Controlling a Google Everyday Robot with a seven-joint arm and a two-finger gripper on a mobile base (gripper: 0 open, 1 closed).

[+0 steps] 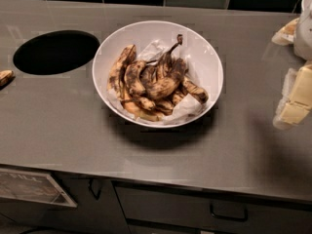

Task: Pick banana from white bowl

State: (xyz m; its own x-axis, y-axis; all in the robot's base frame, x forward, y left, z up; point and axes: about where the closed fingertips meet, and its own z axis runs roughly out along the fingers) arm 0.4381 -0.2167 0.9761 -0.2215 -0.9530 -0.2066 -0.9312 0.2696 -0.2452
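The white bowl (207, 57) stands on the grey counter, a little left of the middle. It holds several overripe, brown-spotted bananas (156, 84) piled on white paper, one with its stem pointing up toward the far rim. My gripper (295, 99), cream and white, hangs at the right edge of the view over the counter. It is well to the right of the bowl and apart from it. It touches no banana.
A round dark hole (56, 51) is cut in the counter to the left of the bowl. A piece of another banana (5, 77) lies at the left edge. Dark tiles run along the back. Drawers with handles (228, 212) sit below the counter's front edge.
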